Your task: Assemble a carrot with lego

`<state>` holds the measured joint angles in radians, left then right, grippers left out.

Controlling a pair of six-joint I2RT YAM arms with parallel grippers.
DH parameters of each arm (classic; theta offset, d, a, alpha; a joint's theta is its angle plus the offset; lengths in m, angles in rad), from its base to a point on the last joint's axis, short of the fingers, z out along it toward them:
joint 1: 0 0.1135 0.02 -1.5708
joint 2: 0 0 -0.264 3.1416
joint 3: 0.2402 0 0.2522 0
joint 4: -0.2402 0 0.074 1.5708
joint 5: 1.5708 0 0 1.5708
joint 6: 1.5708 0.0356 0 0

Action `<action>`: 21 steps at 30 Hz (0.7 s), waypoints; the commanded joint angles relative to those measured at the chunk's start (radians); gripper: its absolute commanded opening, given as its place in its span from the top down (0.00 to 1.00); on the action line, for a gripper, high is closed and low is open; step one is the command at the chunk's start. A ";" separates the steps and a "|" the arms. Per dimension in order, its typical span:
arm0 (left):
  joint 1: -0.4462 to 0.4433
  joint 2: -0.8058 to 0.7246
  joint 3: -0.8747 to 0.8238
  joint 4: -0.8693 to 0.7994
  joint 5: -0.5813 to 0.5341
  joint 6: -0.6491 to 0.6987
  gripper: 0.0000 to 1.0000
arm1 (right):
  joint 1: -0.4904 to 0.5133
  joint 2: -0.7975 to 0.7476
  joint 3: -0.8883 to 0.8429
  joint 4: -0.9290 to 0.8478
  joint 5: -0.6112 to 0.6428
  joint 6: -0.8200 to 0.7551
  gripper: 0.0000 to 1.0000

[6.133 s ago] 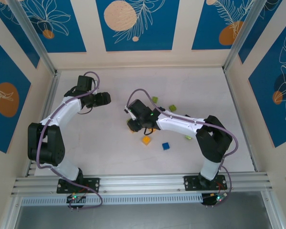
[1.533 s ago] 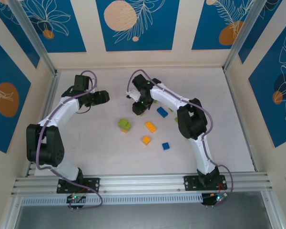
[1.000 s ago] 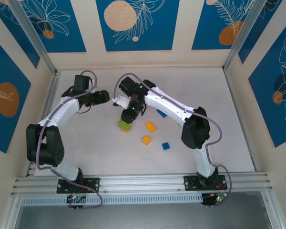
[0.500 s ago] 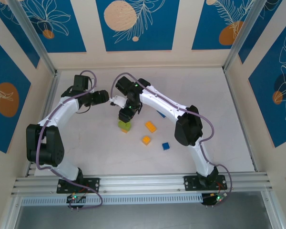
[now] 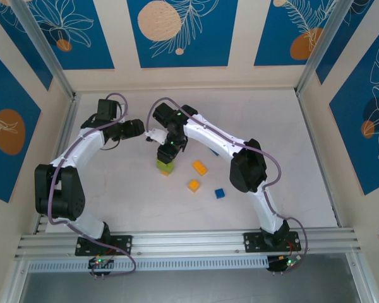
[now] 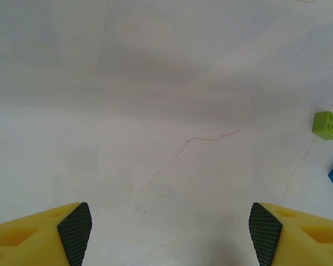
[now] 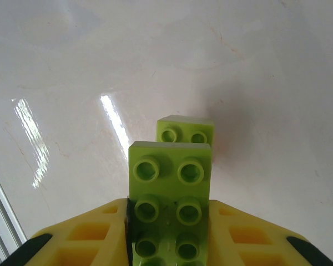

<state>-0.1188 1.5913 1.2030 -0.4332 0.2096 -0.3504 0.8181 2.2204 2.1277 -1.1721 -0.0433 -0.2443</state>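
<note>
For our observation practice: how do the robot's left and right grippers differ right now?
The left gripper is open and empty; the right gripper is shut on a lime green brick. The left faces mostly bare table; the right, another green brick. Both have yellow fingers.

No legible text, label, brand, number or sign appears on any surface in these views.

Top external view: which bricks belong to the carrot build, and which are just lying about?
Carrot build:
- lime green studded plastic brick, held in the right gripper
- second lime green brick, beside that gripper
- long orange brick
- small orange brick

Lying about:
- small blue brick
- blue brick partly under the right arm
Blue is probably not a carrot colour.
</note>
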 commanded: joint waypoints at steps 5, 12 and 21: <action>0.018 -0.004 -0.001 0.006 0.022 -0.008 0.22 | 0.001 0.028 0.011 -0.018 -0.047 -0.015 0.67; 0.019 -0.004 -0.001 0.008 0.025 -0.007 0.23 | -0.004 0.038 0.012 -0.006 -0.041 -0.017 0.68; 0.020 -0.004 -0.002 0.012 0.031 -0.009 0.23 | -0.004 0.050 0.017 0.000 -0.029 -0.024 0.68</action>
<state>-0.1173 1.5913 1.2030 -0.4332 0.2134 -0.3504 0.8169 2.2372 2.1277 -1.1667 -0.0532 -0.2550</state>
